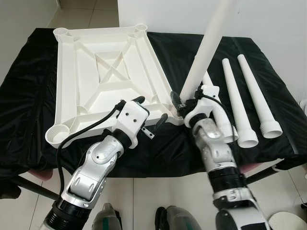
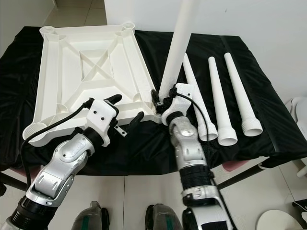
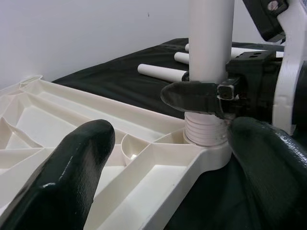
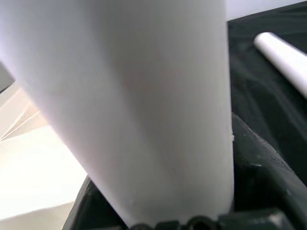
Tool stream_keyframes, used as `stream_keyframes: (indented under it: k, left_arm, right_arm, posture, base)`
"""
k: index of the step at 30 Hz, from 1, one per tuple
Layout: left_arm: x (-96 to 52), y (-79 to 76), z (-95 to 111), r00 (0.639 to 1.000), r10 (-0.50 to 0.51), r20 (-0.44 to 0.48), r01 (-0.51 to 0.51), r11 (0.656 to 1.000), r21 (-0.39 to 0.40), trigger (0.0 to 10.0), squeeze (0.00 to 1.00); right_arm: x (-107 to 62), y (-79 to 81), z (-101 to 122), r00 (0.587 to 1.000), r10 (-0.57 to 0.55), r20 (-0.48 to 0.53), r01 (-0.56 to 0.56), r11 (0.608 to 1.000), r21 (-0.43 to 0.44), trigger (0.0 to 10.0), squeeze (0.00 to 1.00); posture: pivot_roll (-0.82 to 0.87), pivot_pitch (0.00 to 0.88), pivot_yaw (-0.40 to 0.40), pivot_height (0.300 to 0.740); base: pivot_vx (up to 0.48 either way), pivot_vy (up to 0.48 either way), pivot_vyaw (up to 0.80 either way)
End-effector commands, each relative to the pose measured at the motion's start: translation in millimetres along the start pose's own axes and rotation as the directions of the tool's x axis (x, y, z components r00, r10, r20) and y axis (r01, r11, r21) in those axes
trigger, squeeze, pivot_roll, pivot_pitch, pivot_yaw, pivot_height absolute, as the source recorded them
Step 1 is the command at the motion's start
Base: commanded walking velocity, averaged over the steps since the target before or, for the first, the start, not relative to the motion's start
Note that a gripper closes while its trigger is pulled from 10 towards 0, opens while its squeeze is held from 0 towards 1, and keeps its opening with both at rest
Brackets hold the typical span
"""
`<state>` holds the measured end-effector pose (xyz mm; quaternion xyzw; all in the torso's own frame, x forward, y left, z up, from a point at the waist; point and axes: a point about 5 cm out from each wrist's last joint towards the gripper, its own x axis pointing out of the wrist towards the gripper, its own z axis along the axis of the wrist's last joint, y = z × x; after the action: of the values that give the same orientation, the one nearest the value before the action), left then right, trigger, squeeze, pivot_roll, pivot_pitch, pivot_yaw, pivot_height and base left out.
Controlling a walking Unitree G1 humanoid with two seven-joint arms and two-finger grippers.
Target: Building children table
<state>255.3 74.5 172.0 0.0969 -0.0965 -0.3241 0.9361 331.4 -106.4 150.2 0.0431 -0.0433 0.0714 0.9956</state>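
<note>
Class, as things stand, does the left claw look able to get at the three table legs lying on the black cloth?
Probably not directly: the upright leg and the right claw holding it stand between the left claw and the lying legs.

On the table (image 1: 268, 148) before us, the upturned tabletop (image 1: 103, 79) lies toward the left edge. One leg (image 1: 207, 45) stands in its near right corner socket. Three legs (image 1: 240, 103) lie side by side toward the right edge.

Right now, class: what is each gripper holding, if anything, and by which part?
The right gripper clamps the upright table leg near its threaded lower end, just above the tabletop's corner socket. The left gripper is open, holding nothing.
</note>
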Motion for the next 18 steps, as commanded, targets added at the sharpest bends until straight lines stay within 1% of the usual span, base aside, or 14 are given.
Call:
stream_keyframes:
  k: [1, 5, 11, 12, 14, 16, 18]
  left_arm:
    - [0.5, -6.1, 1.7, 0.997, -0.079, 0.002, 0.079, 0.997, -0.001, 10.0, 0.00]
    - [0.9, -6.9, 1.6, 0.997, -0.081, 0.003, 0.081, 0.997, -0.003, 10.0, 0.00]
    - [1.6, -8.9, 1.6, 0.997, -0.083, 0.006, 0.083, 0.997, -0.006, 10.0, 0.00]
    - [1.8, -9.2, 1.6, 0.996, -0.084, 0.006, 0.084, 0.996, -0.006, 10.0, 0.00]
    - [2.0, -9.3, 1.7, 0.996, -0.084, 0.007, 0.084, 0.996, -0.006, 10.0, 0.00]
    - [2.0, -9.5, 1.7, 0.996, -0.084, 0.008, 0.084, 0.996, -0.006, 10.0, 0.00]
    - [2.0, -9.5, 1.7, 0.996, -0.084, 0.008, 0.084, 0.996, -0.006, 10.0, 0.00]
  right_arm:
    - [-3.2, -0.3, 3.9, 0.997, -0.075, 0.020, 0.074, 0.997, 0.025, 10.0, 0.00]
    - [-6.7, 4.7, 4.2, 0.996, -0.087, 0.023, 0.087, 0.996, 0.020, 10.0, 0.00]
    - [-9.2, 1.8, 1.6, 0.996, -0.092, 0.003, 0.092, 0.996, 0.012, 10.0, 0.00]
    - [-9.1, 0.0, 1.5, 0.996, -0.087, 0.001, 0.087, 0.996, 0.015, 10.0, 1.00]
    - [-9.0, -1.0, 1.6, 0.997, -0.083, 0.001, 0.083, 0.996, 0.017, 10.0, 1.00]
    - [-8.8, -1.7, 2.0, 0.999, -0.048, 0.001, 0.047, 0.998, 0.029, 10.0, 1.00]
    - [-8.8, -1.7, 2.0, 0.999, -0.048, 0.001, 0.047, 0.998, 0.029, 10.0, 1.00]
  posture:
    - [-0.05, 0.049, -0.028, 0.740]
    - [-0.05, 0.048, -0.031, 0.740]
    - [-0.05, 0.042, -0.034, 0.740]
    - [-0.05, 0.038, -0.036, 0.740]
    - [-0.05, 0.038, -0.036, 0.740]
    - [-0.06, 0.034, -0.040, 0.740]
    - [-0.06, 0.034, -0.040, 0.740]
  base:
    - [0.000, 0.000, 0.00]
    - [0.000, 0.000, 0.00]
    - [0.000, 0.000, 0.00]
    - [0.000, 0.000, 0.00]
    - [0.000, 0.000, 0.00]
    - [0.000, 0.000, 0.00]
    - [0.000, 0.000, 0.00]
